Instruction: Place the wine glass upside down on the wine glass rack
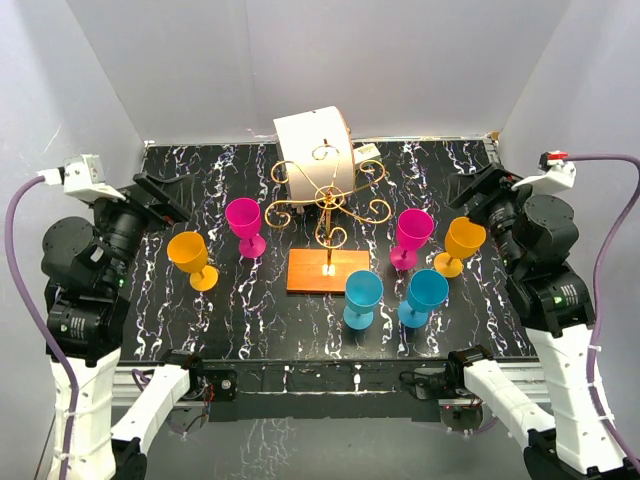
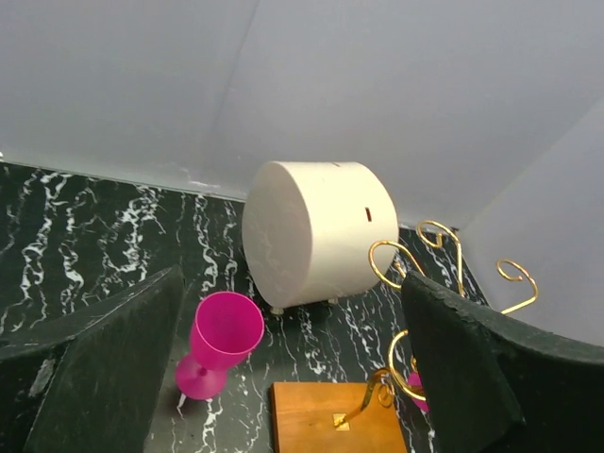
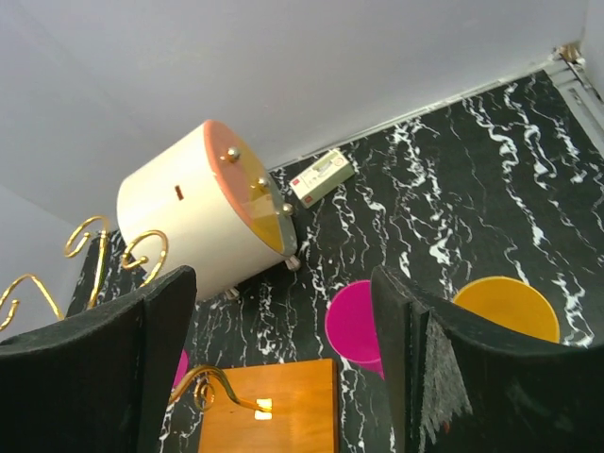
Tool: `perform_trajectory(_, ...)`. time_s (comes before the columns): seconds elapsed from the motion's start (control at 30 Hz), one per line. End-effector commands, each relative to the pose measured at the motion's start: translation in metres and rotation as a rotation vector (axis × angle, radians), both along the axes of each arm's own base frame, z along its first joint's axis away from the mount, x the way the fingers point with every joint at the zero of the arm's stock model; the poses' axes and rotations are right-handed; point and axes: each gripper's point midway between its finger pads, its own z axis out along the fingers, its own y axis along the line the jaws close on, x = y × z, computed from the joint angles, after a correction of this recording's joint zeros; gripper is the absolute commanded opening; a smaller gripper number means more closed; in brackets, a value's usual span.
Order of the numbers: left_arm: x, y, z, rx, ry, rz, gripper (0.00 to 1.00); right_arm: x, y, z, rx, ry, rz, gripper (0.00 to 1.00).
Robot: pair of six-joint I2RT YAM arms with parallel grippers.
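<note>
Top external view: six wine glasses (image 1: 244, 225) stand upright around the wine glass rack (image 1: 328, 215), white box (image 1: 315, 150) behind it. The left gripper (image 1: 165, 200) and right gripper (image 1: 480, 195) flank it, fingers apart, empty.

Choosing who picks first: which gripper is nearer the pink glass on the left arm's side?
Left. The left gripper hovers just outboard of the pink glass; the right gripper sits beyond the rack, on its far side.

Lab test booth: plain white walls (image 1: 300, 60) enclosing black marbled table (image 1: 200, 175), robot arms (image 1: 85, 290) bolted on.
</note>
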Motion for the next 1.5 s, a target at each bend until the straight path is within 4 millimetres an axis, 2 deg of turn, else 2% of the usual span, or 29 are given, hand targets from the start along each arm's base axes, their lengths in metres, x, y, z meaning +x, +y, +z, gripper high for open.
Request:
perform_trajectory(0.0,0.003,-0.023,-0.001,-0.02,0.001,-0.128,0.97,-0.011,-0.012,-0.003,0.027,0.029,-0.035,0.74)
perform_trajectory(0.2,0.0,-0.044,-0.01,-0.002,-0.008,-0.261,0.98,-0.014,-0.018,-0.023,0.05,0.094,-0.067,0.76)
perform_trajectory(0.27,-0.002,-0.052,-0.012,0.005,-0.022,-0.309,0.98,-0.016,-0.018,-0.022,0.057,0.073,-0.061,0.76)
perform_trajectory(0.37,-0.002,-0.055,-0.017,0.023,-0.045,-0.332,0.99,-0.018,-0.012,-0.011,0.045,-0.021,-0.014,0.75)
perform_trajectory(0.43,-0.002,-0.057,-0.021,0.041,-0.063,-0.345,0.99,-0.018,-0.014,-0.012,0.046,-0.028,-0.023,0.74)
perform_trajectory(0.57,-0.004,-0.06,-0.033,0.066,-0.079,-0.373,0.99,-0.008,-0.024,-0.028,0.019,0.091,-0.087,0.69)
perform_trajectory(0.63,-0.005,-0.063,-0.038,0.074,-0.081,-0.392,0.99,0.001,-0.023,-0.036,-0.002,0.161,-0.087,0.63)
perform_trajectory(0.8,-0.007,-0.068,-0.041,0.107,-0.099,-0.428,0.99,0.029,-0.007,-0.054,-0.016,0.28,-0.013,0.48)
perform_trajectory(0.97,-0.012,-0.076,-0.036,0.108,-0.098,-0.473,0.99,0.054,0.023,-0.091,-0.018,0.441,0.141,0.5)
perform_trajectory(1.1,-0.018,-0.077,-0.034,0.105,-0.105,-0.485,0.99,0.058,0.039,-0.119,-0.009,0.568,0.237,0.53)
perform_trajectory(1.23,-0.02,-0.078,-0.032,0.099,-0.102,-0.487,0.99,0.06,0.042,-0.142,-0.03,0.644,0.226,0.52)
perform_trajectory(1.47,-0.016,-0.077,-0.029,0.1,-0.128,-0.464,0.99,0.062,0.062,-0.168,-0.142,0.717,0.252,0.49)
